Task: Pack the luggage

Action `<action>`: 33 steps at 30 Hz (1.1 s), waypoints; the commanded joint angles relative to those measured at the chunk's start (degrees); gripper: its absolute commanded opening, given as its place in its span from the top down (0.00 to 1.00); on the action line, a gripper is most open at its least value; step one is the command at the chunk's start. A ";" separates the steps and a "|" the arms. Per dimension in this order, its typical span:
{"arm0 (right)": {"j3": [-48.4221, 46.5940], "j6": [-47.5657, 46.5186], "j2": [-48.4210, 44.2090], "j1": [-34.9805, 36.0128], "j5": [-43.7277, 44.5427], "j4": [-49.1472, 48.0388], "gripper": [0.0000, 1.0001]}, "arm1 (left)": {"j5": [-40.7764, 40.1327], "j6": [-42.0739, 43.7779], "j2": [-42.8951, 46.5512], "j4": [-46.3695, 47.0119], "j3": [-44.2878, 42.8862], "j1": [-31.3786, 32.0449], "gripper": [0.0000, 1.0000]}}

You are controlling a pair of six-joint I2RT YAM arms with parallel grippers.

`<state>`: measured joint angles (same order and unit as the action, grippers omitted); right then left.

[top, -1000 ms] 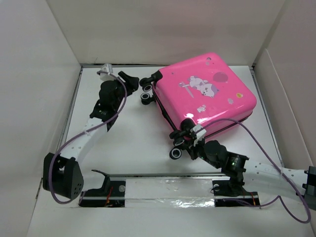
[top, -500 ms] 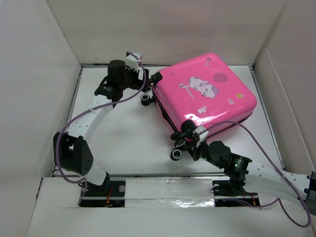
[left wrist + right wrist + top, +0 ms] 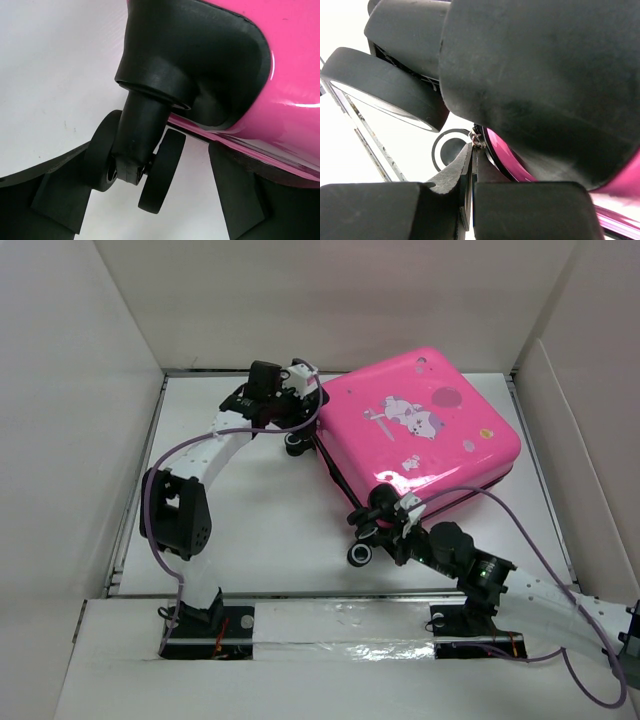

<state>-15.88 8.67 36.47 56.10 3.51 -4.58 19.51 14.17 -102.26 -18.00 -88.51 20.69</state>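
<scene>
Left wrist: left gripper (image 3: 145,200) spread around a wheel (image 3: 162,170) of the suitcase (image 3: 295,75), right gripper (image 3: 472,152) pinched together; I'd close squarely on the stem (image 3: 142,125).

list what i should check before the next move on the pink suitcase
1. luggage open for packing: not ok, shell closed.
2. left tool open: ok, jaws wide either side of far wheel.
3. left tool touching that wheel: cannot tell.
4. right tool shut: ok, at the luggage's edge by near wheel.
5. right tool gripping anything: cannot tell.
</scene>
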 commanded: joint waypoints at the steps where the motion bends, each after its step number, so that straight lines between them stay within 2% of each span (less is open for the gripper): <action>1: -3.11 -0.67 -1.05 -0.37 -5.53 -13.00 1.00 | 0.98 1.65 1.36 0.25 -1.57 0.23 0.13; 9: -3.02 -0.67 -0.43 -0.37 -5.71 -13.09 1.00 | 0.71 0.85 0.13 5.08 -1.14 0.23 0.27; 11: -2.93 -0.67 -0.35 -0.37 -5.44 -13.00 1.00 | 0.62 1.03 -0.31 4.99 -1.14 0.23 0.40; 12: -2.84 -0.58 -0.35 -0.37 -5.35 -12.83 1.00 | 0.62 1.03 -0.31 5.08 -1.05 0.23 0.50; 13: -2.84 -0.58 -0.35 -0.37 -5.01 -12.56 1.00 | 0.79 1.03 -0.40 5.25 -0.96 0.23 0.73; 16: -3.02 -0.67 -0.96 -1.68 -4.83 -11.51 1.00 | 2.02 0.42 -0.31 5.52 -0.52 0.23 1.00; 19: -3.54 -1.28 -2.19 -3.79 -5.00 -9.75 1.00 | 1.85 -1.33 0.21 7.43 1.23 0.23 1.00; 20: -3.72 -1.54 -2.45 -4.50 -5.26 -9.66 1.00 | 1.76 -4.65 1.00 9.19 2.54 0.23 1.00; 23: -5.12 -2.60 -2.46 -8.62 -7.10 -8.17 1.00 | 3.43 -10.89 3.37 19.20 12.53 -0.30 1.00; 25: -5.91 -3.39 -2.19 -12.21 -9.04 -6.41 1.00 | 3.78 -12.85 3.82 24.73 16.07 0.23 1.00; 27: -6.62 -4.09 -2.36 -14.69 -10.71 -5.27 1.00 | 3.96 -17.13 4.08 27.65 20.98 0.23 1.00; 29: -7.58 -4.71 -2.89 -19.16 -11.85 -5.00 1.00 | 6.94 -19.87 5.30 35.38 25.73 1.37 1.00; 33: -11.17 -6.64 0.87 -29.00 -19.66 -6.23 1.00 | 3.79 -22.96 7.60 43.22 36.46 6.81 1.00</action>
<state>-18.72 4.27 35.83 33.87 -14.04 3.68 20.10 0.84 -93.78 28.10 -59.94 20.49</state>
